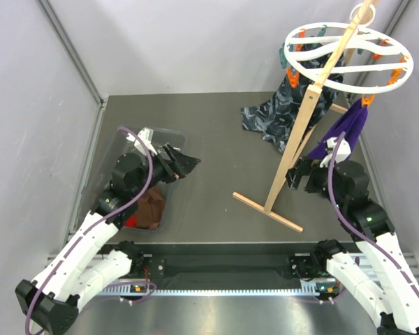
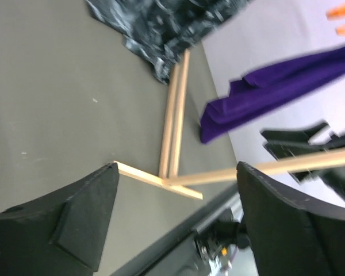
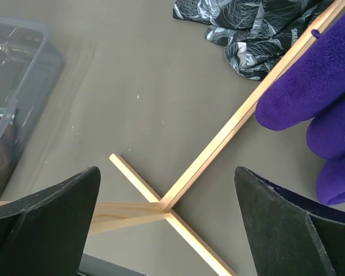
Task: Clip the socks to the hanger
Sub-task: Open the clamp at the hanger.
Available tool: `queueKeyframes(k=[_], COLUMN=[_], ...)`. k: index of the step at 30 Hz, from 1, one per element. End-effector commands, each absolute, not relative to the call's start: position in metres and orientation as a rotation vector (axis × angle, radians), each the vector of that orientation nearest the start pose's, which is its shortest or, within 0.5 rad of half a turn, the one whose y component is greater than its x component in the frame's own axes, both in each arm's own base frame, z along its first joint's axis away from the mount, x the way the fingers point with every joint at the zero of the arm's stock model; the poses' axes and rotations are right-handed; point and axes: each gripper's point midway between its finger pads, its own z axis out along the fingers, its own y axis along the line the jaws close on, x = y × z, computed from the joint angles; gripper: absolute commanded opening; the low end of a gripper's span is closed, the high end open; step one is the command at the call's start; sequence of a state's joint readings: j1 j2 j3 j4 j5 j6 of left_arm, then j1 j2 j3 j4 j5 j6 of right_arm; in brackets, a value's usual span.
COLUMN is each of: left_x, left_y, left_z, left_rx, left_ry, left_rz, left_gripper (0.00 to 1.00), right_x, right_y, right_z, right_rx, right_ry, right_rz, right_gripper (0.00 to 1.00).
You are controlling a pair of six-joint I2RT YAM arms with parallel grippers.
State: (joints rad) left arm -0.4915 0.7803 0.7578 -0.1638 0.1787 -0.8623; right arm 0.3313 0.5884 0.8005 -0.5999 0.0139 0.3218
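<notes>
I judge this a later step: the purple socks already hang from the hanger. My left gripper (image 1: 179,165) hangs over the clear plastic tub (image 1: 171,134), jaws wide apart with nothing between them. My right gripper (image 1: 297,174) is likewise spread and empty, just beside the slanted wooden pole (image 1: 304,125). Other cloths (image 1: 151,208), a soft brown one and a scrap of red, lie crumpled in the tub. The hanger (image 1: 290,46), a rigid white ring with orange and teal clips, stands well apart at the right. Next I should move my left gripper away from the tub, toward the hanger.
</notes>
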Motion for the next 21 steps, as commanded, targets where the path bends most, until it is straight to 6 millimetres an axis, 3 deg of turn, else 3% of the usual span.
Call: queueKeyframes(k=[1,6,7,9,10,14,15,16,18,19,20,21], left_x=[0.239,0.258,0.257,0.270,0.268,0.293,0.295,0.297,0.303,0.305,0.313,0.315], left_y=[-0.221,-0.249,-0.260,-0.278,-0.289,-0.312,-0.317,-0.322,-0.340,-0.346,-0.356,-0.359], left_z=[0.331,0.347,0.359,0.352,0.365,0.373,0.374,0.387,0.379,0.397,0.389,0.393], left_rx=[-0.006,0.109,0.156,0.189,0.245,0.281,0.296,0.313,0.377,0.410,0.435,0.464], left_ry=[1.754,1.769,1.746,1.776,1.739,1.657,1.642,1.581,1.576,1.495,1.492,1.446], left_rz=[-1.232,-1.263,-1.274,-1.249,-1.237,-1.232,-1.248,-1.269,-1.298,-1.314,-1.320,-1.312], left_gripper=[0.85,0.76,0.75,0.74,0.73,0.69,0.67,0.66,0.58,0.55,0.49,0.48], right_x=[0.228,0.231,0.232,0.233,0.234,0.238,0.240,0.243,0.247,0.253,0.256,0.260], right_y=[0.089,0.084,0.083,0.080,0.078,0.076,0.075,0.074,0.072,0.073,0.074,0.073], right_z=[0.260,0.270,0.274,0.287,0.293,0.331,0.338,0.350,0.364,0.377,0.384,0.391], right_rx=[-0.043,0.012,0.026,0.066,0.087,0.123,0.135,0.142,0.150,0.140,0.133,0.132], right_ry=[1.932,1.912,1.900,1.870,1.858,1.767,1.751,1.730,1.706,1.682,1.667,1.648], right_rz=[0.410,0.396,0.396,0.399,0.397,0.418,0.414,0.409,0.399,0.394,0.394,0.385], right_gripper=[1.00,1.00,1.00,0.98,0.96,0.73,0.71,0.71,0.64,0.59,0.46,0.41])
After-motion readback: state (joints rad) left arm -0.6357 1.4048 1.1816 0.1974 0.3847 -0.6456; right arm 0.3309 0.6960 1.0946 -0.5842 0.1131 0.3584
